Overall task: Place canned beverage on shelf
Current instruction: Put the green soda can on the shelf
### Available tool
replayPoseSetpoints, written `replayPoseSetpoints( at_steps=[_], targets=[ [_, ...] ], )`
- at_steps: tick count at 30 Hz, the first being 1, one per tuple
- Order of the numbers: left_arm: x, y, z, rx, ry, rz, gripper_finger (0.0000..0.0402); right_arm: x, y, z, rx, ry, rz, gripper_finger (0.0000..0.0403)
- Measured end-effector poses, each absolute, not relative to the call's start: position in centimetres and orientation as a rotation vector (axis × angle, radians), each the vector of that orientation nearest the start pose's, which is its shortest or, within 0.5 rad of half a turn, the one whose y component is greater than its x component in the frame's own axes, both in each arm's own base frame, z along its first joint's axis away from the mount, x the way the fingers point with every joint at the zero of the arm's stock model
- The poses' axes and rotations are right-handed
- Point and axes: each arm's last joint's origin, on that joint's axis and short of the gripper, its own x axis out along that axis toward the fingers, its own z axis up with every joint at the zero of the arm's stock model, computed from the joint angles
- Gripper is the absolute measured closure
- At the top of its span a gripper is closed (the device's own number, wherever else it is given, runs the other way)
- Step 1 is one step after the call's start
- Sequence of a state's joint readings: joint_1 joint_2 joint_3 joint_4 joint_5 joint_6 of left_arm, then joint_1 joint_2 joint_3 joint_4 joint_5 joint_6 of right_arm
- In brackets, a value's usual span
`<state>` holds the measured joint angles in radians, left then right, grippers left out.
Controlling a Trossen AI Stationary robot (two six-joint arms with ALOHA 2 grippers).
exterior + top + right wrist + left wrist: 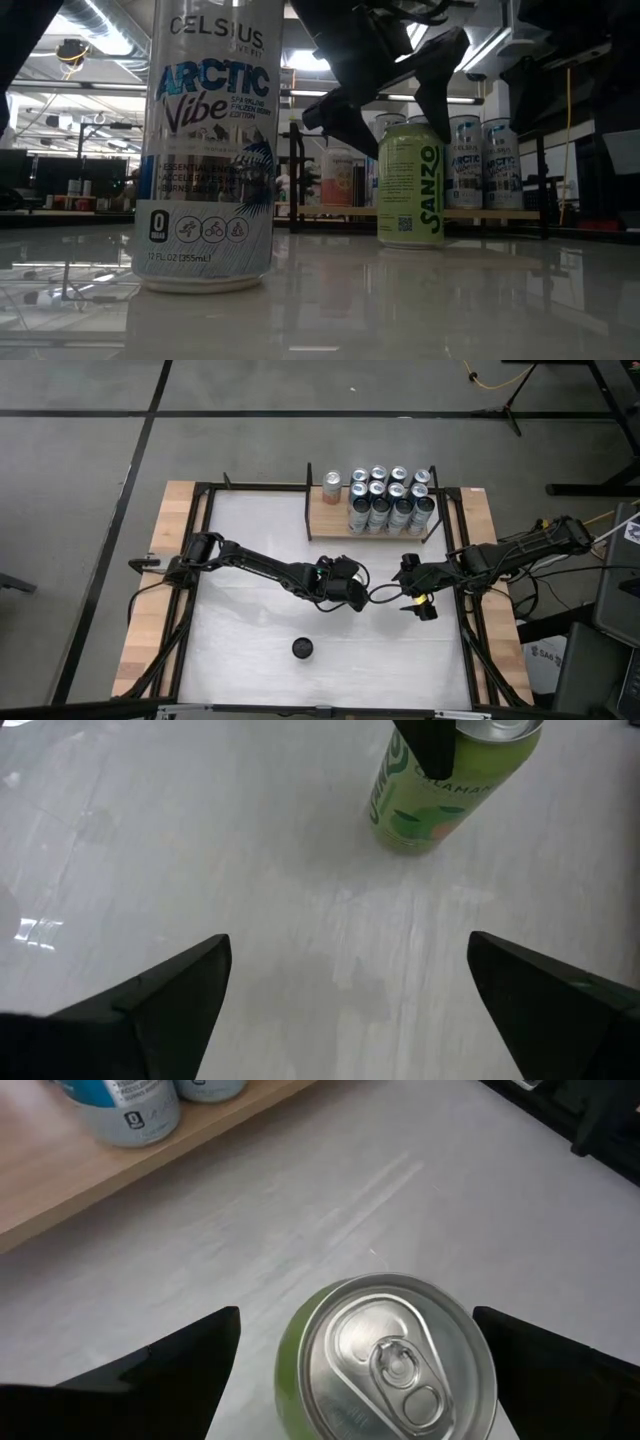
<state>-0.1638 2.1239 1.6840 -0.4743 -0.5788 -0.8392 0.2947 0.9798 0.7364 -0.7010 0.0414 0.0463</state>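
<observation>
A green Sanzo can [410, 185] stands upright on its base on the white table [260, 620], in front of the shelf [338, 528]. My left gripper [356, 1320] is open and tilts down over the can's silver top [395, 1365], one finger on either side without touching. In the high view this gripper [362, 596] hides the can. My right gripper [350, 970] is open with nothing between its fingers, just right of the can [440, 790]. A tall Celsius can [210, 150] stands near the table's front edge [303, 648].
The wooden shelf [60, 1190] holds several silver-blue cans [392, 500] at its right and one pinkish can [331, 487] at its left end, with bare board between them. Black frame rails [195, 580] and pale wooden strips [160, 590] edge the table.
</observation>
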Motion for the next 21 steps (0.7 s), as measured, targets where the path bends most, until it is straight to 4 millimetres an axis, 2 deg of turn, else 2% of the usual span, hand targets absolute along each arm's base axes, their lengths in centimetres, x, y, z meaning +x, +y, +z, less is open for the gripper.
replayPoseSetpoints(
  at_steps=[11, 21],
  targets=[
    [45.74, -5.99, 20.45, -0.483, 0.622, 0.727, 0.002, 17.43, 5.16, 24.36, -0.115, 0.938, 0.212, 0.0008],
    [45.73, -6.15, 20.43, -0.49, 0.633, 0.712, 0.0083, 17.43, 5.17, 24.36, -0.116, 0.938, 0.212, 0.0008]
  ],
)
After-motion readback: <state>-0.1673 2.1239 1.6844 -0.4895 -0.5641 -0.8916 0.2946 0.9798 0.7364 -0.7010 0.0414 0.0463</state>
